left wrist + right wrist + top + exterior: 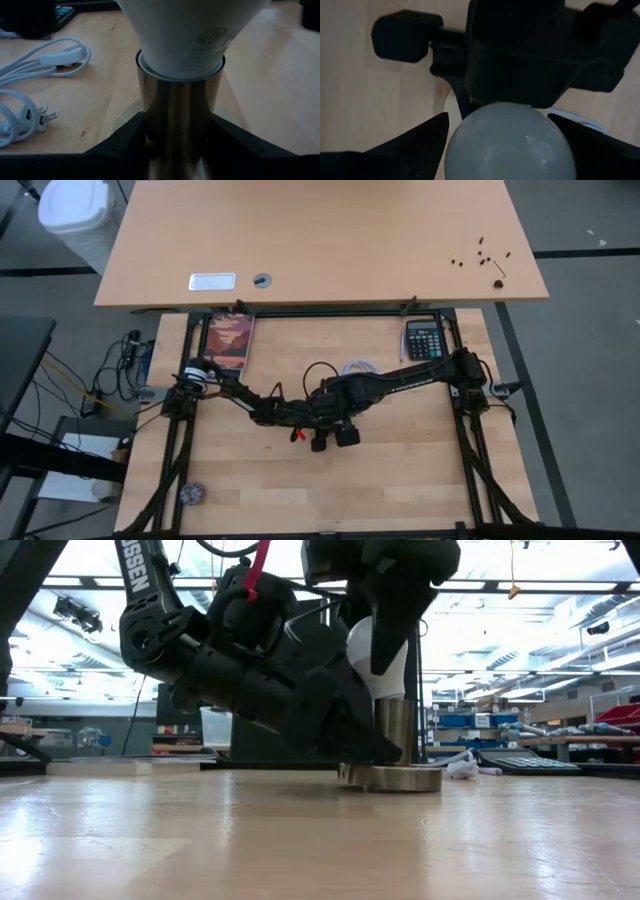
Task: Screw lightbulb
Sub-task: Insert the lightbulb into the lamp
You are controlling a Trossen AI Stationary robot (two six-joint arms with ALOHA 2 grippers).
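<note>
The white lightbulb stands upright with its narrow end in the silvery socket's stem. The socket's round base disc lies flat on the wooden table. My left gripper reaches in low from the table's left and is shut on the stem. My right gripper comes down from above and is open around the bulb's round top. Both grippers meet at the table's middle. My left gripper pinches the socket's upright stem between its two fingers, just above the base disc. The fingers come in nearly level from the table's left. The socket stands upright with its disc on the table. My right gripper is open around the bulb's wide domed top, its two fingers one on each side. The fingers point down from above. The bulb stands upright, its narrow end in the socket's stem.
The socket's white cord and plug lie coiled on the table just beyond the socket. A calculator and a picture card lie at the far edge. A small round thing lies near left. A second table stands behind.
</note>
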